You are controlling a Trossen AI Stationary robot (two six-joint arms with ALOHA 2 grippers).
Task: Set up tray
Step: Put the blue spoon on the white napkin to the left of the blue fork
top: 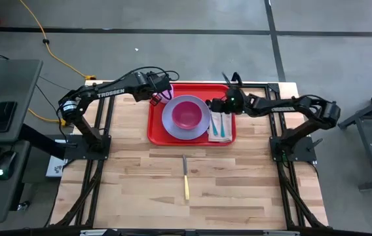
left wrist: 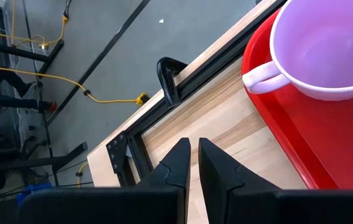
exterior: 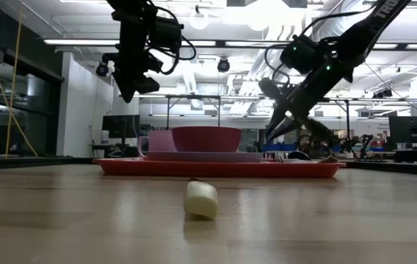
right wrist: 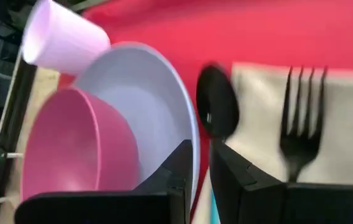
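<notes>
From my remote seat the red tray (top: 156,131) sat at the far middle of the table, mostly set with lavender plate (top: 171,124), pink bowl (top: 187,113), mug (left wrist: 325,50), napkin (top: 224,129), fork (right wrist: 301,118) and a black spoon (right wrist: 217,106) just beyond the right gripper (right wrist: 200,163)'s nearly closed fingers, which I couldn't tell were holding it, while the left gripper (left wrist: 190,163) hung closed and empty and the yellow-handled knife (top: 186,178) on the near table looked like all that was left.

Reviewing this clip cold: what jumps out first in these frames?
The red tray at the table's far middle draws the eye, holding a lavender plate with a pink bowl, a lavender mug at its left end, and a black spoon and fork on a napkin at its right. Both grippers hover at the tray's ends, left gripper, right gripper. A yellow-handled knife lies alone on the near wood.
</notes>
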